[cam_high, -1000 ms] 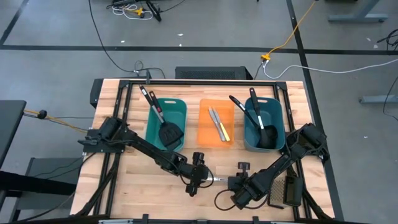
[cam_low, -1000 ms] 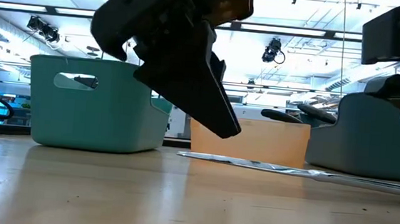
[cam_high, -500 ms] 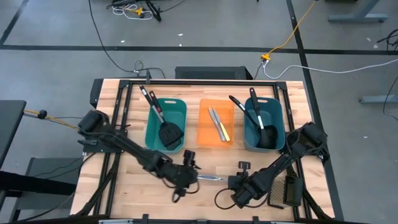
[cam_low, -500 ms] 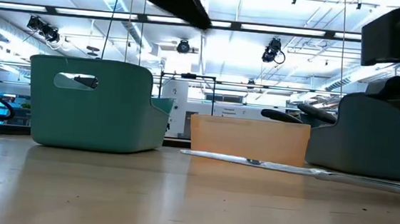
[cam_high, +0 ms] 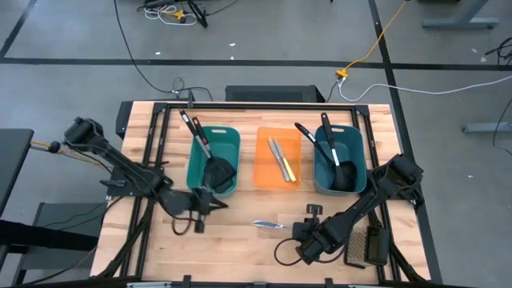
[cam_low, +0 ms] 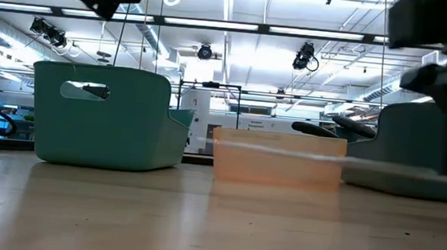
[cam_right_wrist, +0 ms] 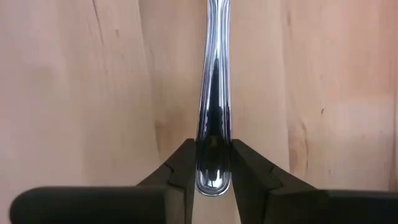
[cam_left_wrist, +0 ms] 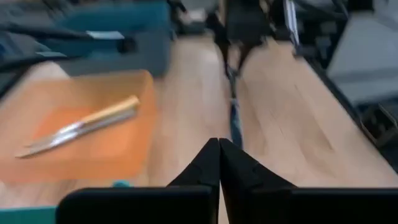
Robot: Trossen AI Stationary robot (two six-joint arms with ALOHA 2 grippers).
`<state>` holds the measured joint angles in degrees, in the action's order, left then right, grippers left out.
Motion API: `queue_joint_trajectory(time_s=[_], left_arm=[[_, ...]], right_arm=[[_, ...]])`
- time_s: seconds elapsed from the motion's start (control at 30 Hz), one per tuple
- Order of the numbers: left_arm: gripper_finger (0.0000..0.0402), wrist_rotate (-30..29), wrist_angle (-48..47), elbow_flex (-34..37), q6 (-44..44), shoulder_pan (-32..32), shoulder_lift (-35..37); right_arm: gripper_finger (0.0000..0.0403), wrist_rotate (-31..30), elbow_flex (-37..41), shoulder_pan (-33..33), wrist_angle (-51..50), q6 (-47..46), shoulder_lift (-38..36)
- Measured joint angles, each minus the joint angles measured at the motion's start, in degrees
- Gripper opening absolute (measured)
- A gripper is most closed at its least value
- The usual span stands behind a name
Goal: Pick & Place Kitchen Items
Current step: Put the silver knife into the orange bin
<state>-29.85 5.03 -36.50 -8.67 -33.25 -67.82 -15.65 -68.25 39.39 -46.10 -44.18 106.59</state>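
the right end effector (cam_high: 302,233), at the lower middle of the high view, was clamped on a silver knife (cam_high: 268,226) held just above the desk (cam_high: 240,240). the left end effector (cam_high: 210,200), fingers together and empty, sat left of centre, just below the teal bin (cam_high: 213,138) holding black spatulas (cam_high: 218,171).

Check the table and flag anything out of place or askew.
One silver knife is outside the bins, sticking out level over the bare wooden table with its handle clamped in the right gripper. The other utensils sit in the bins, some handles leaning over the rims. Nothing looks spilled or damaged.
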Motion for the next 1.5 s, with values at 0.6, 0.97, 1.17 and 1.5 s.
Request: queue_joint_trajectory(time_s=[0.6,0.97,1.17,1.5], left_arm=[[0.0002,-1.48,10.03,19.22,19.68,2.08,24.37],[0.0001,5.98,-5.05,20.89,15.43,13.51,42.26],[0.0001,6.37,-2.21,27.25,16.51,15.06,47.38],[0.0001,10.32,-3.26,32.44,16.89,19.06,56.2]], right_arm=[[0.0079,-11.11,-6.16,-3.86,4.44,10.0,-21.38],[0.0079,-18.33,-6.12,-5.18,9.04,20.07,-25.8],[0.0079,-18.23,-6.1,-6.0,10.92,25.37,-30.36],[0.0079,-20.13,-6.1,-7.44,15.68,36.24,-39.39]])
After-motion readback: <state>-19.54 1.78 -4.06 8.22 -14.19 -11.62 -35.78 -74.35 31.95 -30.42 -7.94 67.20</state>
